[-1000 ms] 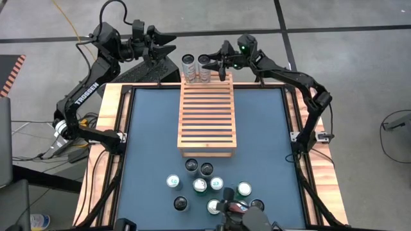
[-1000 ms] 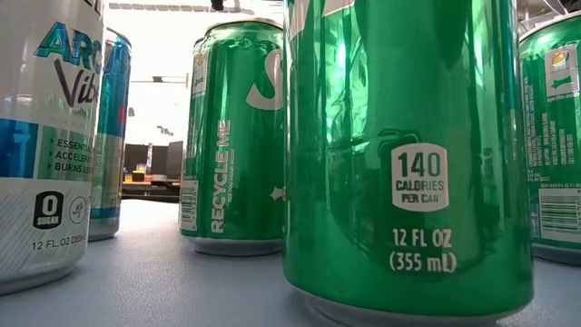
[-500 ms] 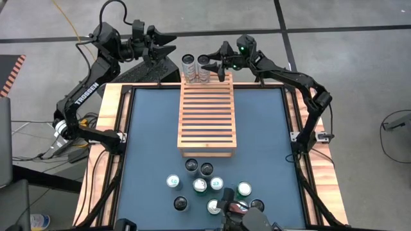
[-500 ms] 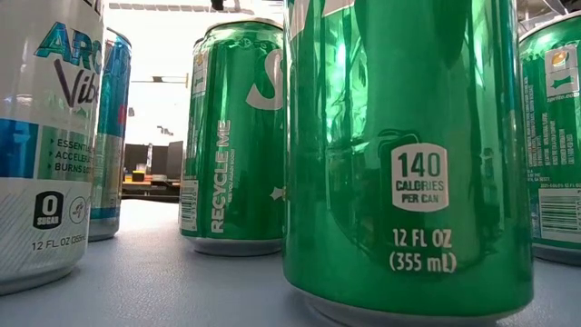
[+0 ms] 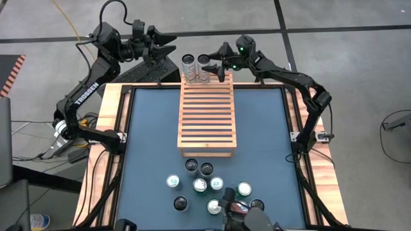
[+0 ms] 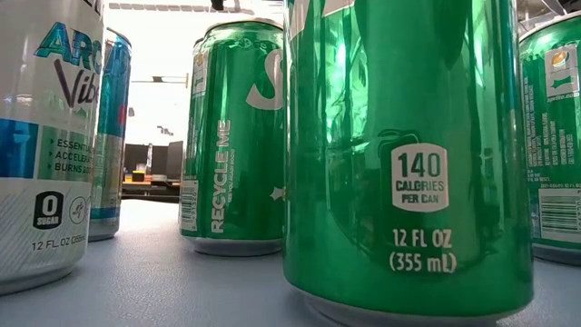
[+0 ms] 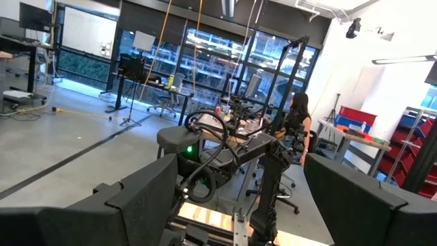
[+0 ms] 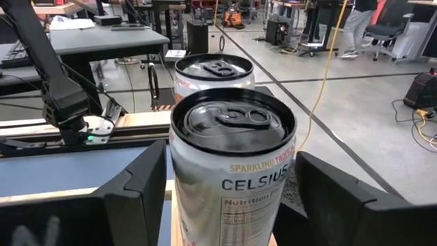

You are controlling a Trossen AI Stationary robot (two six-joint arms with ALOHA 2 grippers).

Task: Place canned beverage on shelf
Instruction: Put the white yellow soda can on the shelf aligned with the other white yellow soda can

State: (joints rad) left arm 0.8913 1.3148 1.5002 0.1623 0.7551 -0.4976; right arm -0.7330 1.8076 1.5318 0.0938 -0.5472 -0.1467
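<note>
The right gripper (image 5: 214, 65) hangs over the far end of the light-brown slatted wooden shelf (image 5: 207, 115), its two dark fingers (image 8: 136, 198) spread wide apart and gripping nothing. Between those fingers, touching neither, stands the white Celsius beverage can with a black top (image 8: 232, 167), upright on the shelf's far edge. Just beyond that can from the gripper, close beside it, stands a second white can with a black top (image 8: 214, 72); in the high view the two cans (image 5: 196, 67) sit side by side at the shelf's far end.

The left gripper (image 5: 168, 45) waits well off to the side of the right one, raised beyond the far left corner of the blue table with a wooden border (image 5: 148, 141), its fingers (image 7: 136, 198) spread open and empty, pointing toward the right arm.

Well away from both grippers, past the near end of the shelf, a loose cluster of upright cans (image 5: 209, 186) stands on the blue surface. The low view shows some of them close up: a shiny green can (image 6: 404, 154), a second green can (image 6: 238, 136) behind it, and a white and blue can (image 6: 45, 136) at the side
</note>
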